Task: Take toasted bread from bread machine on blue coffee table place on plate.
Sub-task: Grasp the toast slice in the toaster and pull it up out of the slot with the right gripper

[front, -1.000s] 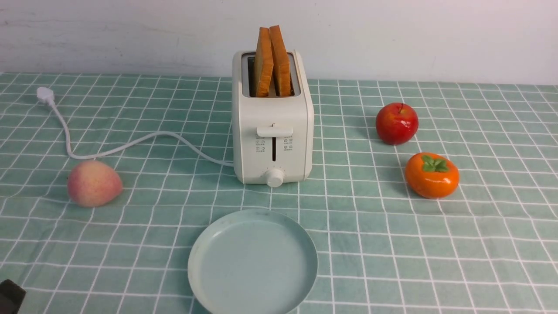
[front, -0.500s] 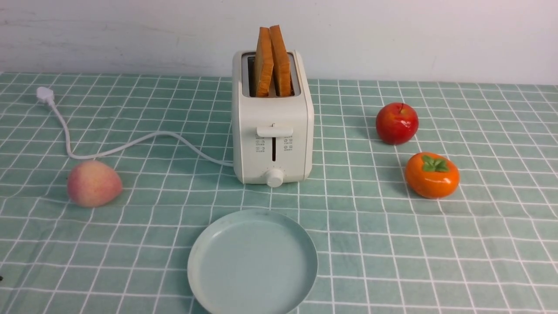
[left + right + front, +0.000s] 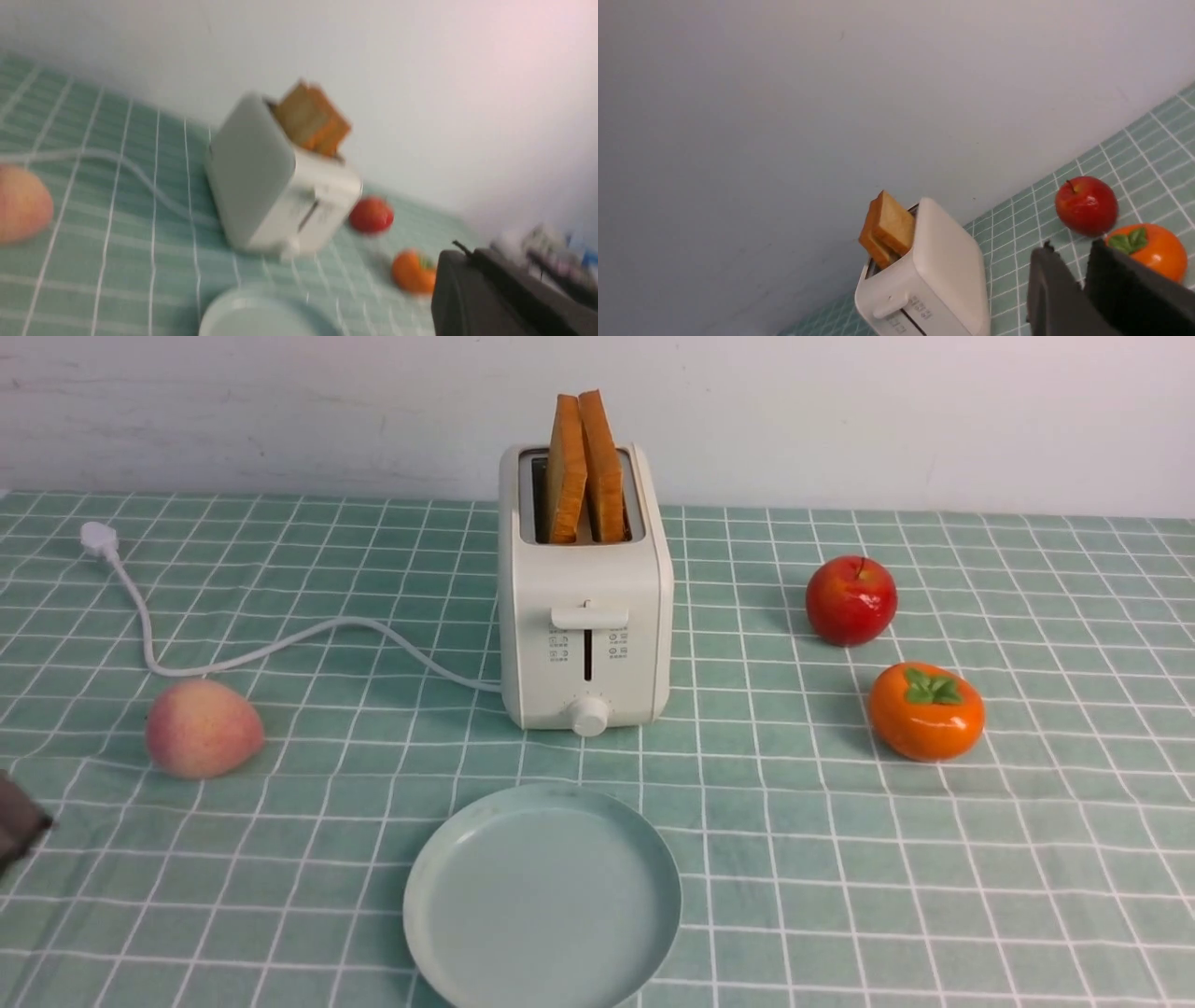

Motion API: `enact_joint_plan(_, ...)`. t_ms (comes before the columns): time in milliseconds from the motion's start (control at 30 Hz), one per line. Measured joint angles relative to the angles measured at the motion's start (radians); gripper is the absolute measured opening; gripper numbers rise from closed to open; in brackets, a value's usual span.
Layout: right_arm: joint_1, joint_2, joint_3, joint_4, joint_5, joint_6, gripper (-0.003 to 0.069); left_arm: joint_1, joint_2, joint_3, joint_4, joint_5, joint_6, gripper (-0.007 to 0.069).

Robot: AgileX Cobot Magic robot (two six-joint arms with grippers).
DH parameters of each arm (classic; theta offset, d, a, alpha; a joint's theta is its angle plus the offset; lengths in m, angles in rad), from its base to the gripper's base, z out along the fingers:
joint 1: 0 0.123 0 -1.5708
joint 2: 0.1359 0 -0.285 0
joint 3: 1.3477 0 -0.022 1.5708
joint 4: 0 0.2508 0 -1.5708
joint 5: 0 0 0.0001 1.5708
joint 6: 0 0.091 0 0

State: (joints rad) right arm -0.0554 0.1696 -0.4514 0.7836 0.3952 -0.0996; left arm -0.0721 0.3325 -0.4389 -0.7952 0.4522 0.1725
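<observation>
Orange persimmon (image 3: 1157,254), peach (image 3: 21,205) only front and left-wrist.White plug (image 3: 98,539), front view only.

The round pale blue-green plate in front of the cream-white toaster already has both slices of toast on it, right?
Not quite: in the front view, both orange-brown-crusted slices of toast stand in the slots of the boxy cream-white toaster. The round pale blue-green plate is indeed in front of it.

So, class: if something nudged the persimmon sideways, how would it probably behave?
The persimmon would probably rock or roll a little, since its sides are rounded, though its squat shape may stop it sooner than a ball. Its glossy skin suggests it could be slippery to grip.
</observation>
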Motion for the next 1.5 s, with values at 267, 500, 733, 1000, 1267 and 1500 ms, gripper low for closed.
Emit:
enact_joint_plan(267,0.000,0.512,-0.499,-0.097,0.499,-0.061,-0.0017,0.000,0.422,-0.125,0.251,0.381,-0.060,-0.0014)
enact_joint_plan(500,0.018,0.917,-0.773,-0.123,0.708,-0.101,0.0001,0.000,0.470,-0.129,0.493,0.401,-0.208,-0.0014)
enact_joint_plan(733,0.219,1.269,-1.055,-0.253,0.701,-0.104,0.0010,0.000,0.467,-0.129,0.550,0.399,-0.239,-0.0014)
enact_joint_plan(1000,0.424,1.680,-1.488,-0.435,0.612,-0.051,0.0204,0.000,0.467,-0.129,0.529,0.408,-0.240,-0.0014)
enact_joint_plan(1267,0.480,1.889,-1.748,-0.531,0.580,-0.041,0.0532,0.000,0.467,-0.129,0.529,0.470,-0.241,-0.0014)
enact_joint_plan(1500,0.480,1.956,-1.759,-0.557,0.394,-0.041,0.0612,0.000,0.467,-0.129,0.528,0.446,-0.242,-0.0014)
